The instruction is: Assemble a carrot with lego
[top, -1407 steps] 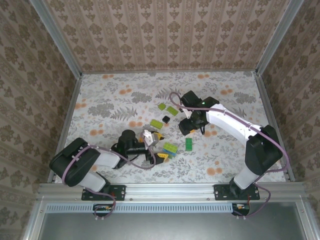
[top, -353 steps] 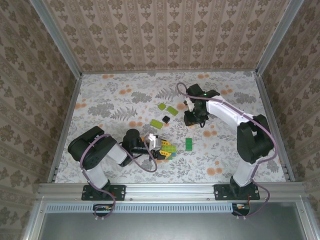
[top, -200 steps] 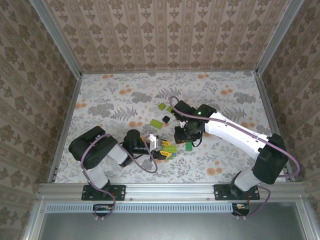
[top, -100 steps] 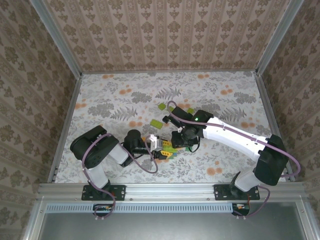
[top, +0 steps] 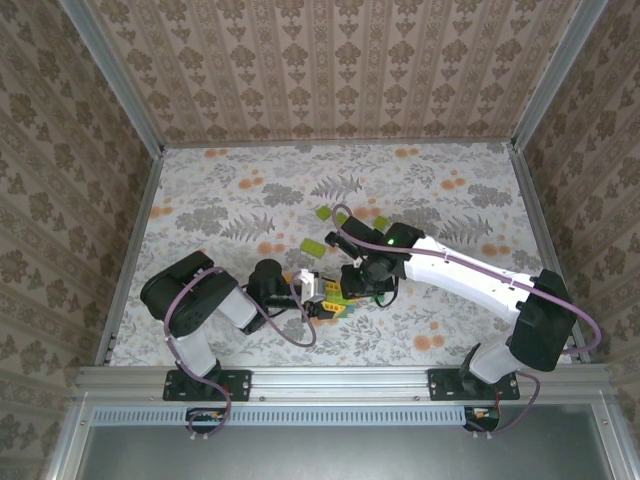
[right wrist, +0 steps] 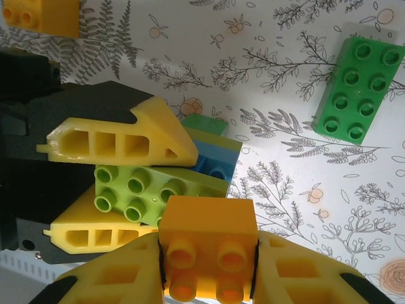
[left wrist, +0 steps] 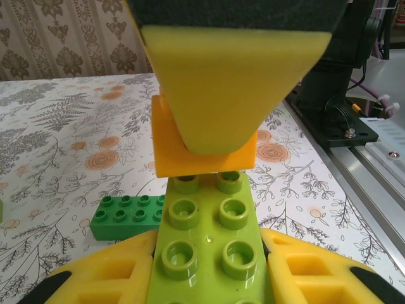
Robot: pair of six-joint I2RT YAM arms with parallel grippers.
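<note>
We judge the carrot (top: 337, 297) barely started: mid-table, our left gripper (left wrist: 209, 272) clamps a lime-green brick (left wrist: 205, 234), our right gripper (right wrist: 207, 269) clamps an orange brick (right wrist: 207, 225) against its end, seemingly unpressed; a spare orange brick (right wrist: 41, 16) lies loose nearby

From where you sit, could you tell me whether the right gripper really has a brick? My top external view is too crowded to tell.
Observer: Yes. In its wrist view the right gripper is shut on an orange brick.
Operator: Thank you. What does the other arm hold?
Observer: The left gripper is shut on a lime-green brick, studs facing its wrist camera.
Operator: Are the two lined up?
Observer: In the left wrist view the orange brick sits over the lime-green brick's far end, covering part of the last studs. I can't tell whether it is pressed on.
</note>
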